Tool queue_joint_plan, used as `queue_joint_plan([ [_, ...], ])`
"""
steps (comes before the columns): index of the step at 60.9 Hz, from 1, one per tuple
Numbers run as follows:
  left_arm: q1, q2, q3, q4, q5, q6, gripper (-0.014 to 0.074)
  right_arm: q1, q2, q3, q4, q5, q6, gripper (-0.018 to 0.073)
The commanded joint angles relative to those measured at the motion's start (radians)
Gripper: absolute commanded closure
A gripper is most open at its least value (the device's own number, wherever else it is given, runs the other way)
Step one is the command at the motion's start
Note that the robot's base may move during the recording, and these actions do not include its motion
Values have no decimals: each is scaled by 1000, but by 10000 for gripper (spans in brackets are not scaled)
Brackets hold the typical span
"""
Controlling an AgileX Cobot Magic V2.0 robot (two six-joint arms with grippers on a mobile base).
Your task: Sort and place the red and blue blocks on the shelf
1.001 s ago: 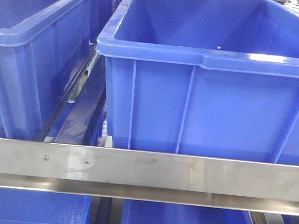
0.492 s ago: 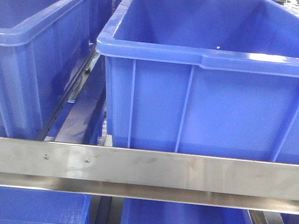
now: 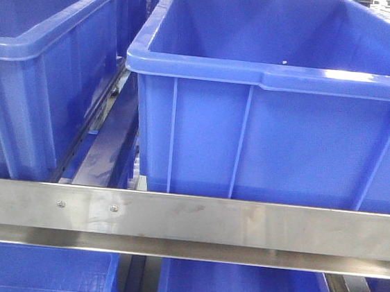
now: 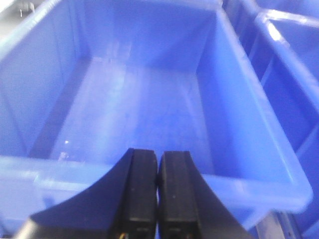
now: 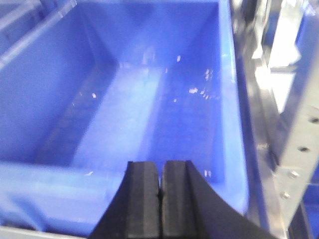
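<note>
The red and blue blocks are out of view in every frame. The shelf [image 3: 187, 218] fills the front view as a brushed steel rail with two screws, carrying big blue crates. My left gripper [image 4: 158, 157] is shut with nothing between its black fingers, and it hangs over the near rim of an empty blue crate [image 4: 139, 99]. My right gripper [image 5: 160, 167] is also shut and empty, above the near edge of another empty blue crate [image 5: 144, 109]. Neither arm shows in the front view.
Two large blue crates [image 3: 276, 106] [image 3: 43, 67] stand side by side on the upper tier, with a narrow gap between them. More blue crates [image 3: 242, 290] sit on the tier below. A steel shelf upright [image 5: 294, 134] with screw holes runs down the right of the right wrist view.
The front view has shifted very slightly; the crates and the rail stay where they were.
</note>
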Motion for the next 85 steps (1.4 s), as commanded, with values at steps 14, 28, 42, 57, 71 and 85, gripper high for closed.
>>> queue_joint_plan([
  [14, -8, -89, 9, 7, -71, -2, 457, 0, -127, 34, 3, -40, -6, 506],
  [28, -8, -89, 9, 7, -71, -2, 457, 0, -127, 34, 3, -38, -6, 506],
  [42, -8, -89, 9, 7, -71, -2, 457, 0, -127, 34, 3, -37, -6, 506],
  [57, -8, -89, 9, 7, -71, -2, 457, 0, -127, 34, 3, -36, -6, 506],
  [71, -8, -89, 9, 7, -71, -2, 457, -2, -145, 37, -6, -35, -9, 506],
  [85, -8, -89, 9, 7, -73, -2, 457, -103, -360, 116, -40, -29, -13, 506],
])
